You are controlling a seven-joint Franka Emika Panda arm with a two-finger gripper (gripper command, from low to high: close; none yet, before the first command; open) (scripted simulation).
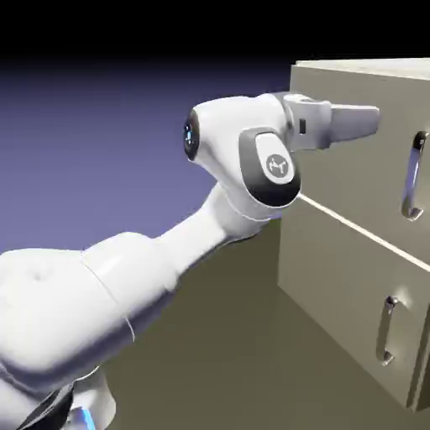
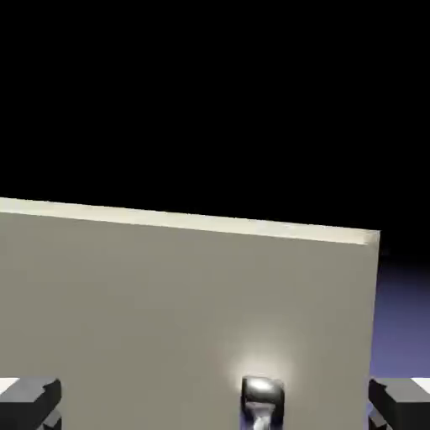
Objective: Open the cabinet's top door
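The beige cabinet [image 1: 361, 69] stands at the right of the exterior view. Its top door [image 1: 353, 185] lies flush with the front and carries a silver vertical bar handle [image 1: 413, 176]. My gripper [image 1: 372, 117] hovers in front of the door's upper part, to the left of and above the handle, apart from it. In the hand view the top door [image 2: 168, 311] fills the lower half. The handle's upper end [image 2: 262, 396] shows between my wide-apart fingertips [image 2: 29, 405], right of the middle. The gripper [image 2: 215, 411] is open and holds nothing.
Below the top door sits a lower panel [image 1: 336, 277] with a shorter silver handle [image 1: 387, 329]. My white arm [image 1: 168, 252] rises from the lower left across the olive table [image 1: 252, 361].
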